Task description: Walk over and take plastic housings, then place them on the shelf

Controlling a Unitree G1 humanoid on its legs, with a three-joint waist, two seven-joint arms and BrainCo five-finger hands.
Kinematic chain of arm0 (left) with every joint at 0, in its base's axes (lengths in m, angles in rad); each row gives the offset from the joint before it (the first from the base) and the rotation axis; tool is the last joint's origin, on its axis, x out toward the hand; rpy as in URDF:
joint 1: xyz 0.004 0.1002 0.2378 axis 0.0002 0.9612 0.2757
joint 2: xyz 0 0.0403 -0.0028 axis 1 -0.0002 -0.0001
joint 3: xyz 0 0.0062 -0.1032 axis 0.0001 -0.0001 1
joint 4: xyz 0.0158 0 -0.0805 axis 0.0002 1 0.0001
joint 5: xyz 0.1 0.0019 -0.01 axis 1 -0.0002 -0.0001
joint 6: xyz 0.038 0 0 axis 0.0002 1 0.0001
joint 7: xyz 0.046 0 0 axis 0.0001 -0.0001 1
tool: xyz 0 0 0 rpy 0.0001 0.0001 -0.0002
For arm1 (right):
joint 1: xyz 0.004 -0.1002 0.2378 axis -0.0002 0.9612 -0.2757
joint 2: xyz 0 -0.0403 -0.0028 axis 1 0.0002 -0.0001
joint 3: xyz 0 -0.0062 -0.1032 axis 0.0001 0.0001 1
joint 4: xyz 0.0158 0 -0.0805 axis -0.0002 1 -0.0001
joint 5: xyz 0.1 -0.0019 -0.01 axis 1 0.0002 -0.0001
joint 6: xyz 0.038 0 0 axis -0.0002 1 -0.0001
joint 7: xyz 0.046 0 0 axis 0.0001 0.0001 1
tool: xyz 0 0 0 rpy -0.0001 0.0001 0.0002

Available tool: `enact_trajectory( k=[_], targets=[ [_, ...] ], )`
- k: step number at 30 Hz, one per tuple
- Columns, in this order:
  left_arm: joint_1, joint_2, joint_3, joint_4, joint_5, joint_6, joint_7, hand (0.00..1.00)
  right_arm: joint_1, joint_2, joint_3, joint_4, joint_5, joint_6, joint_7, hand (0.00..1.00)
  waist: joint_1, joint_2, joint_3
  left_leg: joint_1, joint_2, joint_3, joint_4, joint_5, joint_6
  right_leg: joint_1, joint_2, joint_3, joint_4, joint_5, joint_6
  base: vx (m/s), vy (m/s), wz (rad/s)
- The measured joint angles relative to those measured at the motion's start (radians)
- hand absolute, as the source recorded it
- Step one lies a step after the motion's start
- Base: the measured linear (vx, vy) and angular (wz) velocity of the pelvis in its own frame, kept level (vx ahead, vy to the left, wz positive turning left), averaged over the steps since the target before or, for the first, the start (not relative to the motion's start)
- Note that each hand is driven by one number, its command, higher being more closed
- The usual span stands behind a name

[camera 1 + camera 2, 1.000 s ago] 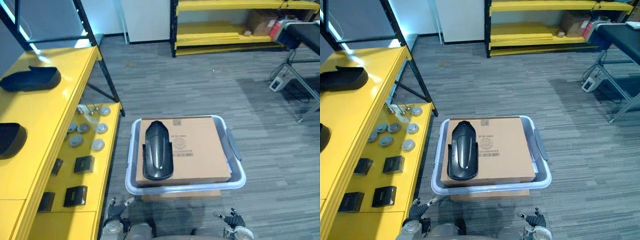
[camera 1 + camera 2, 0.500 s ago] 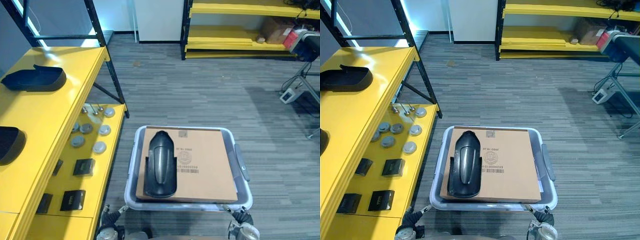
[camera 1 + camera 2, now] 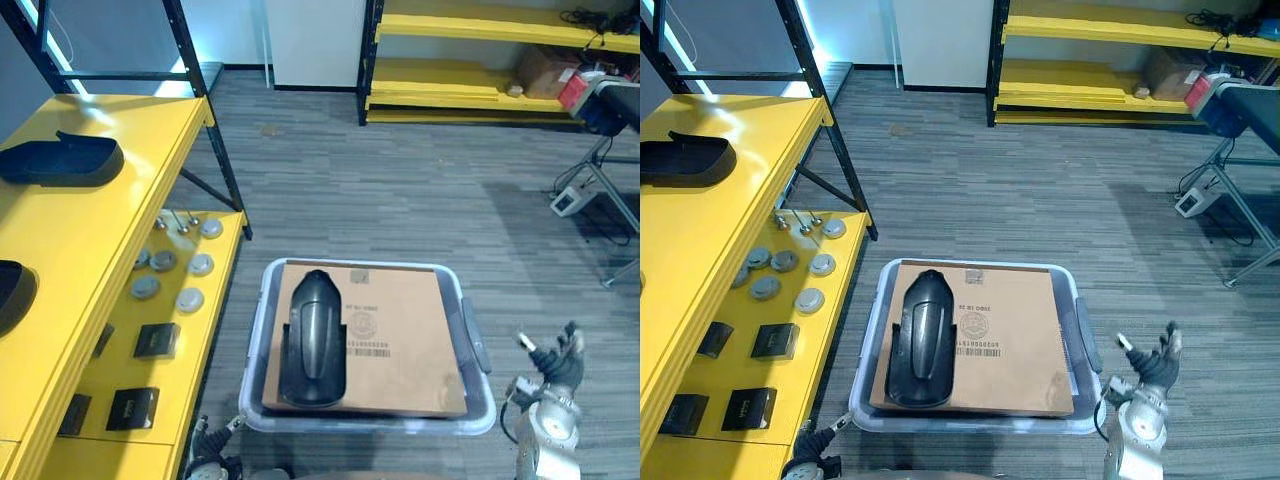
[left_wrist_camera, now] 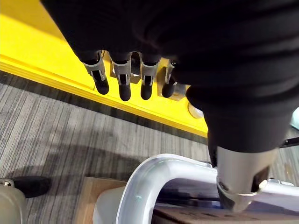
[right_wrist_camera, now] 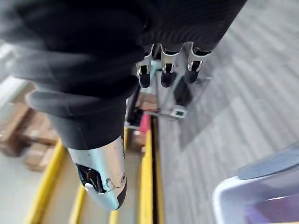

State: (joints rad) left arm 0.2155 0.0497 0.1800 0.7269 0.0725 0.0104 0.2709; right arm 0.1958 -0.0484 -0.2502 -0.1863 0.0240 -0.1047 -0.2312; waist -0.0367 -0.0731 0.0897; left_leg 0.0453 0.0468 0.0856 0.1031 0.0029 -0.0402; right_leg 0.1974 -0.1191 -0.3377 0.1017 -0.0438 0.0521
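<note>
A long black plastic housing [image 3: 313, 340] lies on a flat cardboard box [image 3: 405, 335] inside a pale grey bin [image 3: 478, 412] on another cardboard box right in front of me. Two more black housings [image 3: 60, 160] [image 3: 12, 295] rest on the top of the yellow shelf [image 3: 110, 215] at my left. My right hand [image 3: 556, 362] is raised to the right of the bin, fingers [image 5: 164, 70] straight and holding nothing. My left hand [image 3: 208, 452] hangs low by the bin's near left corner, fingers [image 4: 122, 79] straight and empty, a little off the bin rim [image 4: 154, 172].
The yellow shelf's lower level carries several round grey discs [image 3: 175, 275] and small black boxes [image 3: 157, 340]. Black uprights [image 3: 205, 120] frame that rack. Another yellow rack [image 3: 470, 70] stands at the far wall, and a metal stand [image 3: 600, 180] at the right. Grey carpet lies between.
My right hand has come up from the bottom edge to beside the bin's right side. The left hand sits lower in view. The whole picture has shifted slightly, so the camera moved.
</note>
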Motion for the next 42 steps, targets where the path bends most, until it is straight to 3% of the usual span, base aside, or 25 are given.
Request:
enact_trajectory(
  k=[4,9,10,11,12,13,14,16,18,24,29,30,34,42],
  targets=[
    [-0.009,0.001,-0.041,0.0,0.001,-0.024,-0.006,0.0,-0.014,-0.032,0.228,-0.065,-0.061,-0.048,0.064,0.0,0.024,0.001,0.0,-0.025,0.004,-0.02,0.001,0.0,0.0,-0.012,0.009,-0.02,-0.007,0.0,0.0,0.07,-0.041,0.12],
    [-0.028,-0.001,-0.086,-0.001,0.008,-0.028,-0.006,0.0,-0.065,-0.034,0.346,0.076,-0.167,-0.038,0.082,0.0,0.052,0.013,0.01,-0.062,0.011,-0.1,0.009,0.001,0.0,-0.023,0.023,-0.097,0.039,-0.002,0.0,0.08,-0.037,0.51],
    [-0.043,-0.015,-0.091,-0.002,0.01,-0.028,-0.004,0.0,-0.088,-0.035,0.343,0.13,-0.192,-0.031,0.082,0.0,0.051,0.05,0.034,-0.068,0.041,-0.128,0.02,0.001,0.0,-0.075,0.028,-0.114,0.14,-0.039,-0.001,0.03,-0.033,0.74],
    [-0.049,-0.02,-0.089,-0.002,0.013,-0.031,0.0,0.0,-0.107,-0.02,0.346,0.199,-0.223,-0.008,0.078,0.0,0.055,0.065,0.053,-0.072,0.058,-0.163,0.021,0.002,-0.002,-0.074,0.063,-0.117,-0.038,-0.134,0.009,0.0,-0.043,0.71],
    [-0.051,-0.008,-0.09,-0.004,0.013,-0.032,0.003,0.0,-0.115,-0.003,0.347,0.222,-0.232,0.002,0.078,0.0,0.056,0.045,0.055,-0.079,0.043,-0.168,0.023,0.002,-0.005,-0.066,0.057,-0.118,-0.135,-0.084,0.007,0.02,-0.099,0.85],
    [-0.063,0.016,-0.094,-0.005,0.017,-0.031,0.004,0.0,-0.124,0.027,0.342,0.25,-0.256,0.016,0.068,0.0,0.053,0.0,0.07,-0.094,0.001,-0.181,0.042,-0.013,-0.025,-0.101,-0.002,-0.134,-0.165,0.049,0.014,0.05,-0.14,0.75],
    [-0.077,0.005,-0.1,-0.003,0.018,-0.03,0.01,0.0,-0.136,0.028,0.342,0.291,-0.278,0.033,0.054,0.0,0.054,0.022,0.077,-0.105,0.012,-0.197,0.051,-0.052,-0.045,-0.093,0.014,-0.154,-0.162,0.023,0.009,0.06,-0.127,0.61],
    [-0.074,-0.016,-0.111,-0.004,0.019,-0.03,0.017,0.0,-0.17,0.023,0.343,0.383,-0.312,0.064,0.049,0.0,0.059,0.045,0.087,-0.117,0.025,-0.199,0.046,-0.053,-0.045,-0.098,0.031,-0.161,-0.165,0.025,0.006,0.02,-0.071,0.23],
    [-0.071,-0.03,-0.119,-0.002,0.02,-0.03,0.018,0.0,-0.172,0.027,0.342,0.435,-0.345,0.09,0.026,0.0,0.059,0.053,0.086,-0.12,0.025,-0.209,0.038,-0.053,-0.045,-0.097,0.033,-0.171,-0.171,0.025,0.006,0.0,-0.016,0.16],
    [-0.086,-0.026,-0.151,-0.011,0.02,-0.03,0.04,0.0,-0.238,0.048,0.298,0.575,-0.455,0.17,-0.059,0.0,0.062,0.061,0.098,-0.144,0.006,-0.224,0.012,-0.051,-0.043,-0.121,0.014,-0.194,-0.175,0.036,0.014,-0.01,0.047,0.13],
    [-0.088,-0.027,-0.156,-0.014,0.02,-0.029,0.043,0.0,-0.248,0.073,0.285,0.605,-0.51,0.203,-0.086,0.0,0.083,0.059,0.117,-0.173,-0.027,-0.257,-0.003,-0.028,-0.023,-0.121,-0.009,-0.247,-0.196,0.061,0.03,-0.03,0.059,0.33],
    [-0.086,-0.027,-0.161,-0.015,0.02,-0.029,0.044,0.0,-0.258,0.08,0.267,0.606,-0.527,0.21,-0.098,1.0,0.087,0.06,0.123,-0.177,-0.034,-0.263,-0.006,-0.025,-0.02,-0.121,-0.015,-0.259,-0.2,0.065,0.031,-0.05,0.08,0.25],
    [-0.085,-0.026,-0.17,-0.031,0.02,-0.028,0.061,0.0,-0.316,0.068,0.25,0.647,-0.577,0.243,-0.117,1.0,0.095,0.054,0.14,-0.183,-0.047,-0.275,-0.042,0.004,-0.012,-0.134,-0.024,-0.274,-0.2,0.084,0.036,-0.07,0.065,0.14],
    [-0.091,-0.025,-0.177,-0.032,0.02,-0.027,0.062,0.0,-0.356,0.09,0.261,0.683,-0.574,0.247,-0.092,1.0,0.108,0.053,0.143,-0.188,-0.044,-0.274,-0.109,0.033,-0.005,-0.16,-0.023,-0.284,-0.204,0.105,0.037,-0.07,0.047,0.07]
  ],
)
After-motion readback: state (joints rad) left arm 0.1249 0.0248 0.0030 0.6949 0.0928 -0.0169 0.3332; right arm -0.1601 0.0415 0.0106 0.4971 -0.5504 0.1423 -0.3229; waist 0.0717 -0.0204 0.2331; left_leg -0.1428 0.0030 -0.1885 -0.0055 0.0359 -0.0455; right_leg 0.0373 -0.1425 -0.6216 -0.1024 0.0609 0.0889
